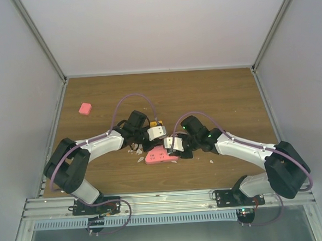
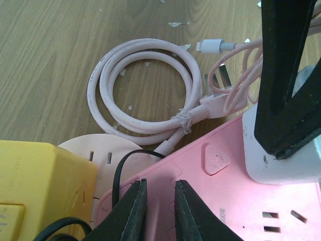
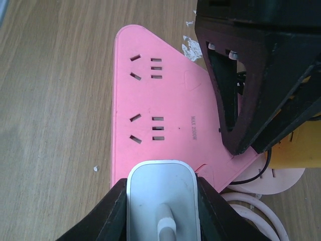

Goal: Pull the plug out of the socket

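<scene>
Clamping the white plug [image 3: 160, 201] between its two black fingers, the right gripper [image 3: 161, 182] sat at the bottom centre of its own wrist view, both pads flush against the plug's sides. The plug stood seated in the near end of the pink power strip [image 3: 150, 100], which lay flat on the wooden table [image 3: 50, 100] and filled the middle of that frame.

In the left wrist view the left gripper [image 2: 159, 191] showed at the bottom centre, its fingers part shut with a clear gap between them. Their tips showed at the pink strip's edge; whether they pressed on it or gripped it could not be told. A coiled pink cable [image 2: 145, 95] lay in the upper middle of that frame, and a yellow block [image 2: 40, 191] sat in the lower left corner.
</scene>
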{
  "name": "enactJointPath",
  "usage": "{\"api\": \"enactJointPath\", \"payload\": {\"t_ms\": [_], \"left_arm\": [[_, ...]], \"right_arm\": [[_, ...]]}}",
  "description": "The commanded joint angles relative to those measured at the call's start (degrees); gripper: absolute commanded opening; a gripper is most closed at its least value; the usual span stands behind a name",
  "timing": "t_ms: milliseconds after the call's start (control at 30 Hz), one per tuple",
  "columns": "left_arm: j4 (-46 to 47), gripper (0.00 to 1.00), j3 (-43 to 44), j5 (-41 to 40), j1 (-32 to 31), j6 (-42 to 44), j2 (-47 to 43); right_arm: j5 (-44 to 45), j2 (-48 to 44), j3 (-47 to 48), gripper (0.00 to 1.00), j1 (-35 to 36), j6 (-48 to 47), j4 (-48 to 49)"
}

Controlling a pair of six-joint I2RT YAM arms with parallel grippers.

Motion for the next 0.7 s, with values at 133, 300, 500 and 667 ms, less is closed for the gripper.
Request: {"api": "enactJointPath", "payload": {"t_ms": [133, 300, 500, 667], "left_arm": [[-3.3, 0.18, -4.9, -5.1, -0.4, 1.6, 2.9], [-2.9, 0.18, -6.2, -6.3, -0.4, 2.2, 2.7], [-2.7, 0.17, -7.0, -7.1, -0.6, 2.9, 3.0], [-2.6, 0.17, -7.4, -7.1, -0.7, 3.4, 3.3]], "right_arm": [[-8.7, -0.2, 6.2, 0.09, -1.7, 1.7, -3.3], [-10.3, 1.2, 7.2, 0.08, -2.7, 1.3, -4.7], [-12.7, 2.7, 8.2, 0.08, -4.1, 0.3, -7.2], [-14.0, 4.4, 9.5, 0.08, -4.8, -0.1, -8.9]]}}
